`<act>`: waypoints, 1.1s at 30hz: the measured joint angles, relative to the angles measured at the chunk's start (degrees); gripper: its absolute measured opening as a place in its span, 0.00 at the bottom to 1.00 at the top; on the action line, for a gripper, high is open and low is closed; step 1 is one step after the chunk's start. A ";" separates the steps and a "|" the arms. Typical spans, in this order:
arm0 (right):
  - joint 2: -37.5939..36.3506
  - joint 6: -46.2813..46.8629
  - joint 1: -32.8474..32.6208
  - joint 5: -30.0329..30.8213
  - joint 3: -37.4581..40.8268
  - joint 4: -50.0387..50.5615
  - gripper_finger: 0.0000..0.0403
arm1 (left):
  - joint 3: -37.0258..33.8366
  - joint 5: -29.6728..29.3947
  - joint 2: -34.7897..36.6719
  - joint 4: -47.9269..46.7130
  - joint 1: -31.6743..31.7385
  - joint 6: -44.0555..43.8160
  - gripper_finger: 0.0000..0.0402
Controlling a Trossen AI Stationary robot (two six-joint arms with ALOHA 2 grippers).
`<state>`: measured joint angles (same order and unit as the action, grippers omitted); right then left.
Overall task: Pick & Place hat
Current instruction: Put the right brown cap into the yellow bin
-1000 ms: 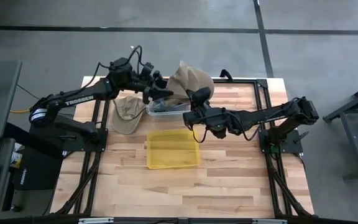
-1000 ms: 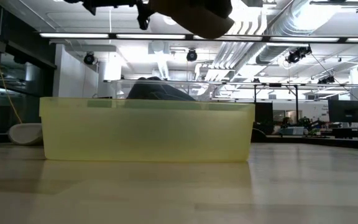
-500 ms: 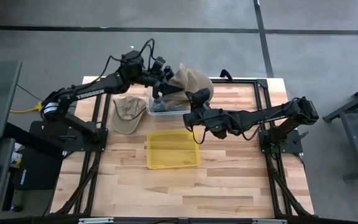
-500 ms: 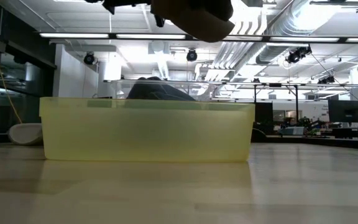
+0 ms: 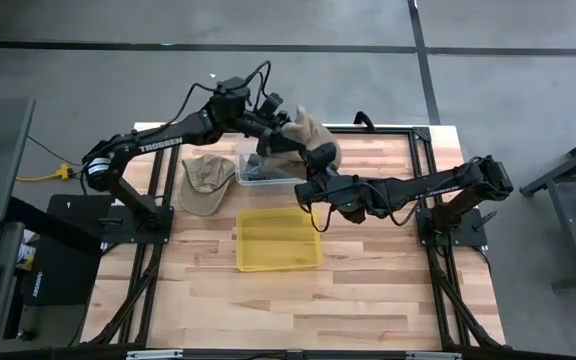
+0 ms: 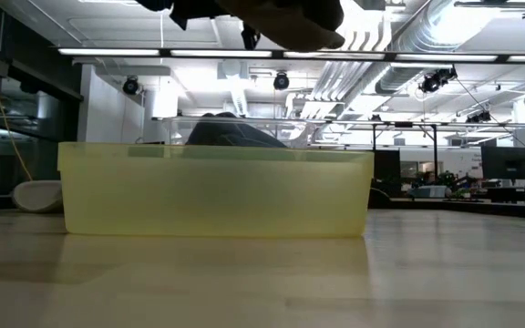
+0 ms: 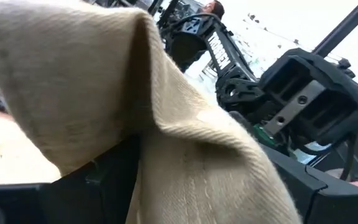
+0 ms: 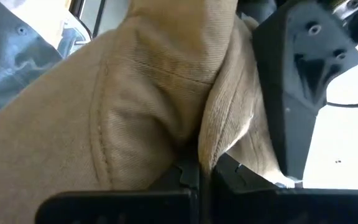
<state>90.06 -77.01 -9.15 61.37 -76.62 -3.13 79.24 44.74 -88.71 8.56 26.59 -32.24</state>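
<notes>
The right gripper (image 5: 317, 160) is pinching a tan hat (image 5: 311, 136) aloft so the partly open left gripper (image 5: 286, 138) can take it.

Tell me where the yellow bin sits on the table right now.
In the high view the yellow bin sits near the table's middle, just in front of the clear bin, with a tan cap lying flat to its left rear.

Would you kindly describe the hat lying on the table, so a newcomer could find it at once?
Start at the wooden table and find the yellow tray near its middle. Behind it, toward the left arm's side, beside the clear bin, a tan cap lies flat on the wood. Unlike the other tan hat, held aloft between both pincers, nothing touches it.
</notes>
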 joint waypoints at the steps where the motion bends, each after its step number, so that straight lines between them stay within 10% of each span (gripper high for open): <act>1: 0.00 0.00 -0.02 -0.14 0.00 0.02 0.00 | 0.00 0.07 -0.23 0.02 0.00 -0.48 0.66; 9: 0.00 0.02 -0.28 -1.48 0.00 -0.05 0.00 | -0.02 0.54 -0.48 -0.18 0.00 -2.73 0.53; 20: 0.00 0.04 -0.30 -0.96 0.00 -0.14 0.00 | -0.03 3.16 -0.48 -0.13 0.00 -4.27 0.03; 33: 0.00 2.32 -1.66 0.63 0.00 -1.47 0.02 | -0.07 4.90 -0.48 0.86 -0.02 -4.23 0.00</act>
<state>90.06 -74.69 -10.82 62.00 -76.62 -4.60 79.18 49.64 -89.19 9.42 26.57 -36.47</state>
